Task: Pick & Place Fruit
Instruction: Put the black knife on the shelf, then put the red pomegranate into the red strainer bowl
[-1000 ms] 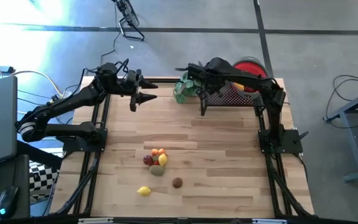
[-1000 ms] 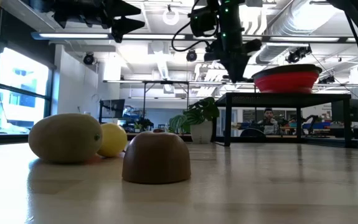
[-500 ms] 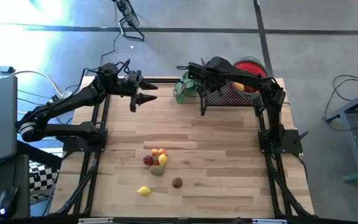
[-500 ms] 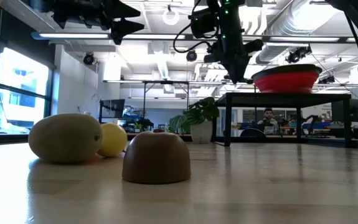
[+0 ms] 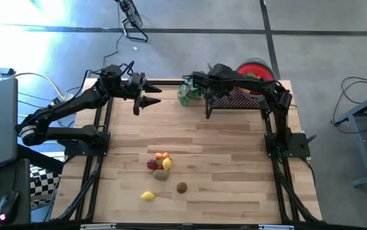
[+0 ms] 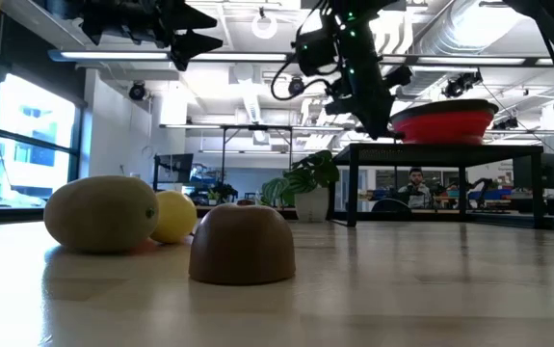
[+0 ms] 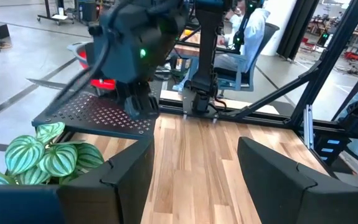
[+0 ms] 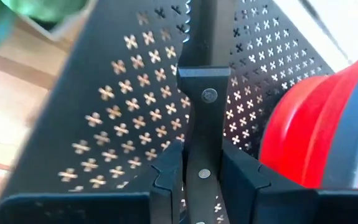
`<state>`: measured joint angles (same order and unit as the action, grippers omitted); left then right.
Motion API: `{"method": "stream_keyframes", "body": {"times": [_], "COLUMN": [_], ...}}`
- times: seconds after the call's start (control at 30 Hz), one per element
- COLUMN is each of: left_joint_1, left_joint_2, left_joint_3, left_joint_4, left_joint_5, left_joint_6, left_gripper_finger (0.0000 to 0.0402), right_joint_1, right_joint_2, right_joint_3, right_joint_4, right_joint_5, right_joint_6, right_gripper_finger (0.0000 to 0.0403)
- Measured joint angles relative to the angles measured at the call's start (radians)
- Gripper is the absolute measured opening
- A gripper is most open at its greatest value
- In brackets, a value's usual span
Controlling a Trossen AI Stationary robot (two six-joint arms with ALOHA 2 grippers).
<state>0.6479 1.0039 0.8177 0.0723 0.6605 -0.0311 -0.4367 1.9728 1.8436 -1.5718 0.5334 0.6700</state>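
Several small toy fruits lie on the wooden table: a cluster of orange, red, yellow and green-brown ones, a lemon and a brown fruit. The low view shows the green-brown fruit, the lemon and the brown one up close. My left gripper hangs open and level high over the far left of the table, nothing between its fingers. My right gripper slants down above the black perforated stand, left of the red bowl. Its fingers stand a narrow gap apart and hold a long black object.
The red bowl sits on the stand at the far right. A green leafy plant stands beside the stand's left end. Black frame rails run along both table sides. A person sits in the room beyond the table.
My right gripper has sunk a little toward the top of the stand and tipped, its fingertips now slanting toward the red bowl. Its finger gap looks the same. The fruits have not moved.
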Motion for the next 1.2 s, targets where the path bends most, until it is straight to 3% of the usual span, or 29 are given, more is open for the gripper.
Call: {"method": "stream_keyframes", "body": {"times": [0.37,0.53,0.7,0.93,1.2], "left_joint_1": [0.0,0.0,0.0,0.0,0.0], "left_joint_2": [0.0,0.0,0.0,0.0,0.0], "left_joint_3": [0.0,0.0,0.0,0.0,0.0], "left_joint_4": [-0.004,-0.014,-0.015,-0.018,-0.02], "left_joint_5": [0.0,0.0,0.0,0.0,0.0], "left_joint_6": [0.0,0.0,0.0,0.0,0.0], "left_gripper_finger": [0.0228,0.0228,0.0228,0.0228,0.0228], "right_joint_1": [0.003,-0.004,-0.01,-0.032,-0.043], "right_joint_2": [0.0,0.0,0.0,0.0,0.0], "right_joint_3": [-0.015,-0.015,-0.015,-0.015,-0.015], "right_joint_4": [0.001,0.001,0.001,0.001,0.001], "right_joint_5": [0.017,-0.059,-0.061,-0.153,-0.191], "right_joint_6": [0.013,0.018,0.017,0.016,0.007], "right_gripper_finger": [0.0071,0.0071,0.0072,0.01,0.0062]}}
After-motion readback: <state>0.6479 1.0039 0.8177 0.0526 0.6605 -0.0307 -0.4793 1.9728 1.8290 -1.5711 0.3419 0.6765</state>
